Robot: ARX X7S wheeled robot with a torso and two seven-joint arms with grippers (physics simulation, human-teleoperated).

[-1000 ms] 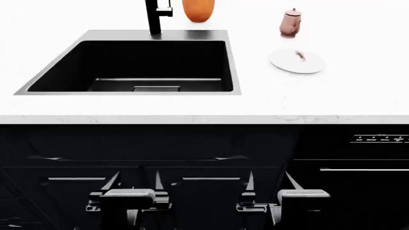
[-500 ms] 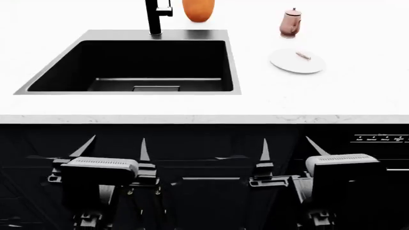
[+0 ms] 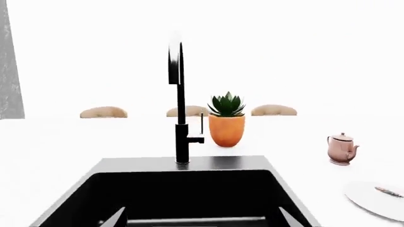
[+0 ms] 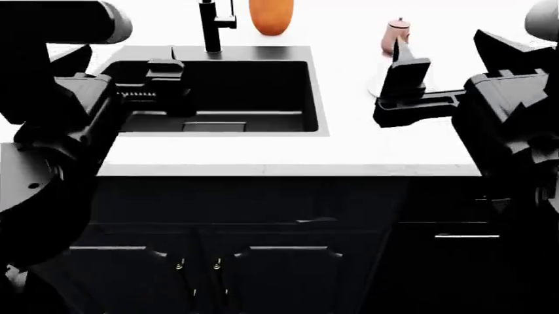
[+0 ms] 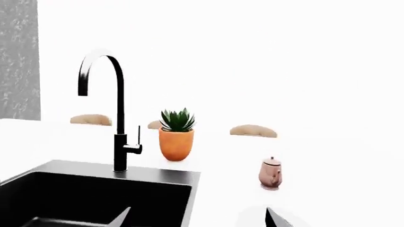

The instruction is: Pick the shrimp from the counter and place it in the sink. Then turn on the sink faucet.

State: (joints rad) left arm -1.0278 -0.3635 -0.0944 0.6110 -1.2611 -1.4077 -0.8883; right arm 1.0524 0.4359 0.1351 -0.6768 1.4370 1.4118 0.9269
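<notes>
White and almost featureless, the counter [image 4: 262,147] runs wide in front of you, with the black sink [image 4: 218,91] sunk into it as your main landmark.

At the back rim of the sink stands the sink faucet [image 3: 180,118], a tall slim black tube arching over the basin, its thin lever [image 3: 201,124] upright on the side toward the orange plant pot [image 3: 226,131]. That pot sits just beyond the sink's back corner, and the small copper-pink kettle [image 3: 341,148] is farther along the counter on the same side.

Nearer you than the kettle, beside the sink, lies the white plate [image 3: 377,198]. The shrimp [image 3: 389,191] rests on it as a thin sliver; in the head view your right arm hides most of the plate, and the shrimp cannot be seen there.

Your left pincer [image 4: 157,88] is raised over the sink's left part, level with the basin. Its fingers [image 3: 115,218] show as two dark tips set well apart in the left wrist view, with nothing between them.

Your right pincer [image 4: 404,88] hangs above the counter to the sink's right, over the plate. Its fingertips [image 5: 121,217] also stand well apart in the right wrist view and grip nothing.

Below the counter edge, dark cabinet doors [image 4: 201,261] fill the lower head view.
</notes>
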